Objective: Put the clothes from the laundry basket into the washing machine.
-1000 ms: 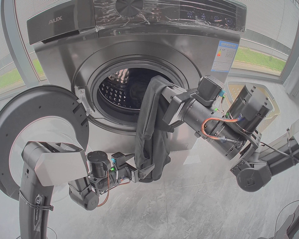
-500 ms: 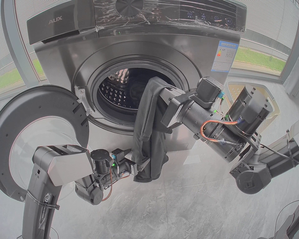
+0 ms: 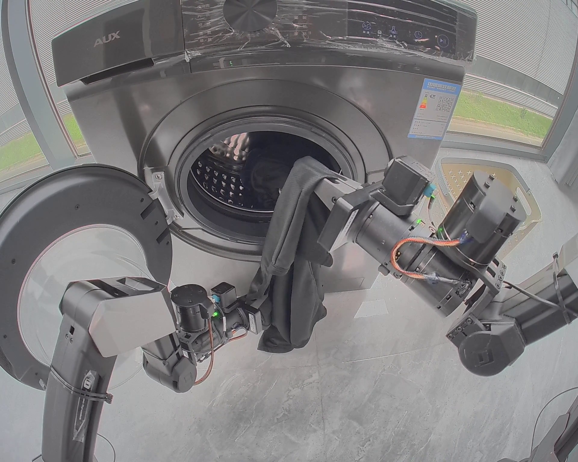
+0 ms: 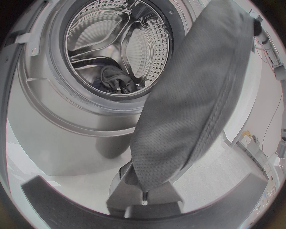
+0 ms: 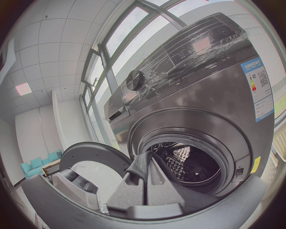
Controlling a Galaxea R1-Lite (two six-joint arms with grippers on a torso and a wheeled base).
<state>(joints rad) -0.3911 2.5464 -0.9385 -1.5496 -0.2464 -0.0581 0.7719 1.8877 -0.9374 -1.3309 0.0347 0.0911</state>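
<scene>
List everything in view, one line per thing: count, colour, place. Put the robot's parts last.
washing machine: one, dark grey, straight ahead on the floor.
door: one, dark rim with a clear pane, swung open on the machine's left.
drum: one, shiny perforated metal, behind the open port.
dark clothes: a small heap, black, at the bottom of the drum.
grey garment: one, dark grey, hanging in front of the port, outside the drum.
sticker: one, blue and white, on the machine's front at upper right.
dial: one, dark, on the top panel.
floor: grey, marbled.
sofa: one, teal, far across the room.
left gripper: shut on the garment's lower end.
right gripper: shut on the garment's upper end, at the port.
</scene>
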